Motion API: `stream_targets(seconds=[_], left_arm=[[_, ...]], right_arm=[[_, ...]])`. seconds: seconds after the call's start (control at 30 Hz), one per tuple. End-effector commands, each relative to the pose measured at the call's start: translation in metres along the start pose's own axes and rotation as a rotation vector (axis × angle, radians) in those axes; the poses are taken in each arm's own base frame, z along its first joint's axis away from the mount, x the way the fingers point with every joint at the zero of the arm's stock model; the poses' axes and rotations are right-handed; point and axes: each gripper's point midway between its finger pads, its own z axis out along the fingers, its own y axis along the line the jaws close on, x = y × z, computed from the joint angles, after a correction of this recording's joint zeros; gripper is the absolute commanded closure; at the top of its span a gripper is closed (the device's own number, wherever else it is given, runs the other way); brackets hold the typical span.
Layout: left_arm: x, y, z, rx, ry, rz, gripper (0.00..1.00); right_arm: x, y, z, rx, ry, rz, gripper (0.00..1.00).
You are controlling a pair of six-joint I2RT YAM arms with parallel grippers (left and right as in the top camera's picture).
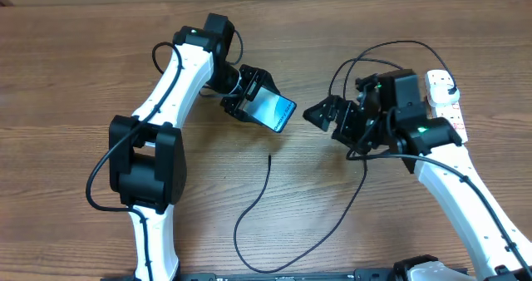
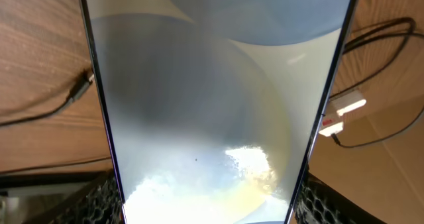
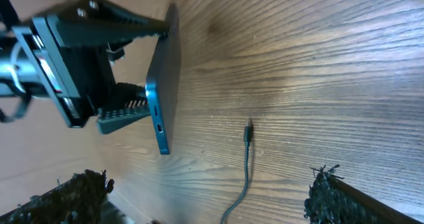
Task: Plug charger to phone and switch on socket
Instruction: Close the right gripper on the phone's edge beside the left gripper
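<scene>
Wood-grain tabletop is seen beneath both arms. The phone is held tilted, gripped at one end between the jaws of the left gripper, with its lit light-blue screen turned up toward the overhead camera and its free end pointed toward the right arm. In the right wrist view the phone is seen edge-on, and a small port opening can be made out in its lower edge. The right gripper is held near the phone's free end with its jaws spread wide apart, and nothing is seen between them. The charger is laid across the table in a long loose curve; its free connector is resting on the wood, near the phone but apart from it, and is touched by neither gripper. Further loops of the cable are lying on the table beneath and behind the right gripper. The socket is placed at the far right, partly hidden behind the right arm, and the position of its switches cannot be told.
</scene>
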Motion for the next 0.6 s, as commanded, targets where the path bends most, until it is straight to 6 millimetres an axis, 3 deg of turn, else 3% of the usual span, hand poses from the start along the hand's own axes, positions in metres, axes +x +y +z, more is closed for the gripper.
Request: stream_targets(seconds=[0.0,0.23,0.57], left_arm=[[0.027,-0.014,-0.013,0.043,0.003,-0.013,0.96],[0.051,-0.015,0.001,0.02,0.054,-0.049,0.96],[0.077,-0.016,0.011,0.005,0.134,-0.071,0.96]], right_arm=[[-0.004,0.006,0.003,0.038,-0.041,-0.054,0.0],[-0.005,0.019,0.008,0.019,-0.067,-0.079,0.0],[-0.008,0.013,0.009,0.052,-0.084,-0.046,0.0]])
